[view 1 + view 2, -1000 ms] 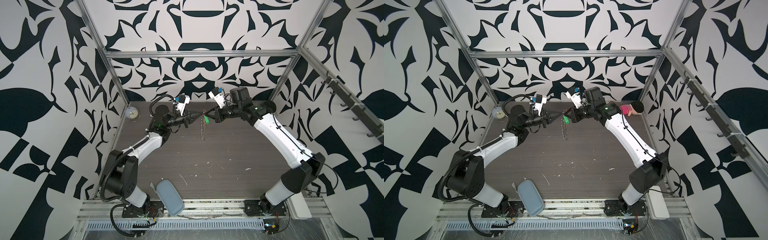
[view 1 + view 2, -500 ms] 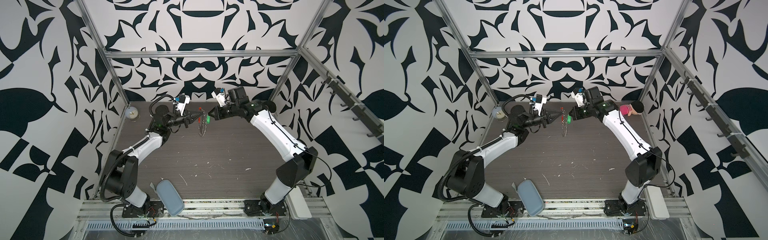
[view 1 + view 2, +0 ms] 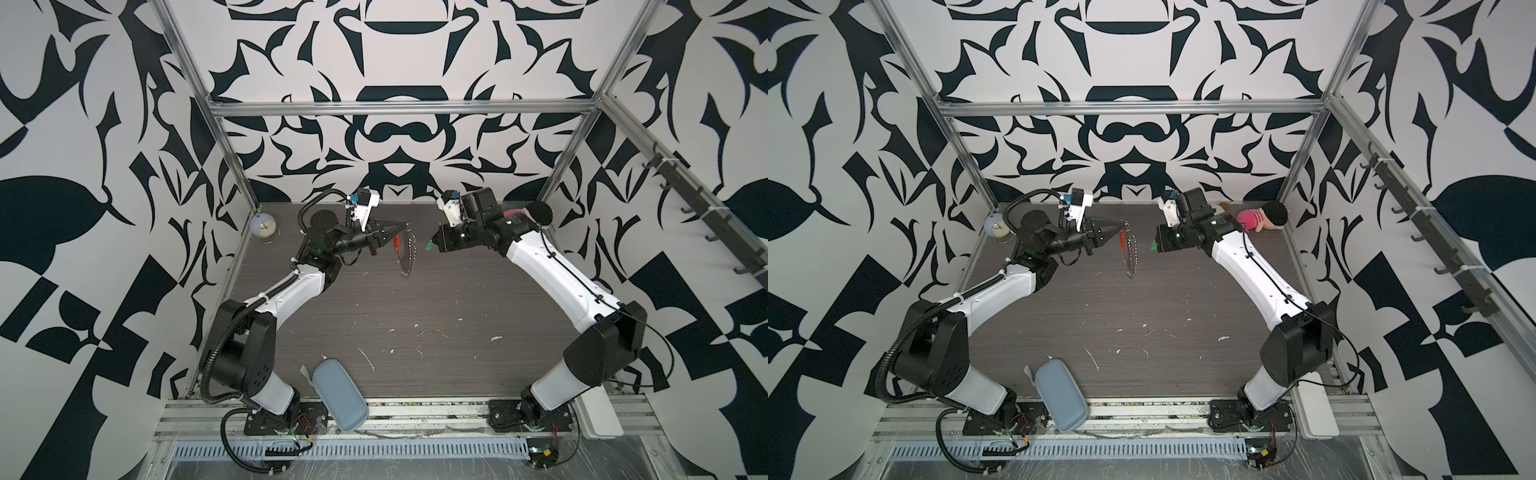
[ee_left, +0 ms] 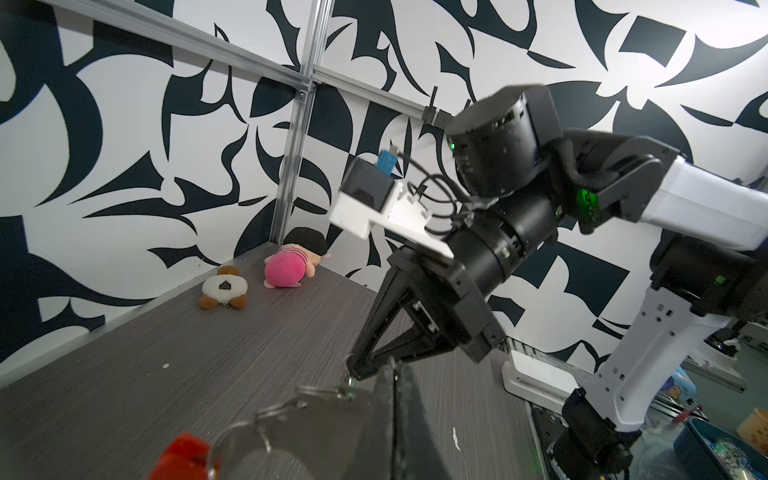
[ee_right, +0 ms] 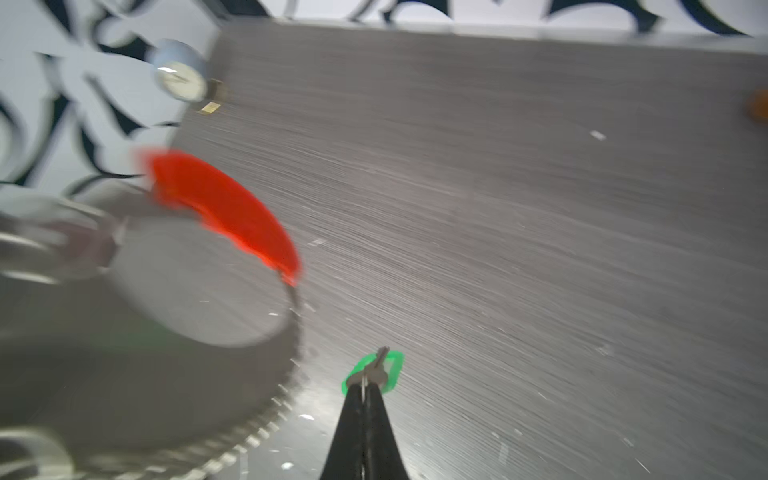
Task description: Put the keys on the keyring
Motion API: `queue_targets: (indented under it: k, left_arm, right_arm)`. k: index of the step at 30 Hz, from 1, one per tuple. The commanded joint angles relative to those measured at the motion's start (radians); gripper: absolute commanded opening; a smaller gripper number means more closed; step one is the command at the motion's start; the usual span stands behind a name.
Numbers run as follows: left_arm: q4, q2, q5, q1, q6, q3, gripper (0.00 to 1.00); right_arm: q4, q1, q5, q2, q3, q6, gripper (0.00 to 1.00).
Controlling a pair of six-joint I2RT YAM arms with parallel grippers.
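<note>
Tabletop (image 3: 415, 307): keyring (image 3: 408, 255) apparently holding the red key

The surface (image 3: 436, 299) beneath me was dark grey with a fine wood grain, flecked with small white scraps (image 3: 494, 338) past its middle. A round pale blue alarm clock (image 3: 264, 226) stood in its far left corner. In the far right corner lay a pink plush toy (image 3: 1252, 219), with a brown and white plush toy (image 4: 224, 288) just beside it. A grey-blue oblong case (image 3: 340, 395) lay at the near edge, jutting over it.
</note>
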Motion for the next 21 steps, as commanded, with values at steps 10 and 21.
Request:
queue_targets:
  k: [10,21]
  left_arm:
    - [-0.018,-0.011,-0.007,-0.003,0.031,-0.040,0.00]
    - [-0.036,-0.031,-0.020,-0.004,0.045,-0.085,0.00]
  right_arm:
    - [0.042,-0.058,0.155,0.169,-0.265,0.004,0.00]
    - [-0.026,-0.072,0.160,0.368,-0.059,-0.028,0.09]
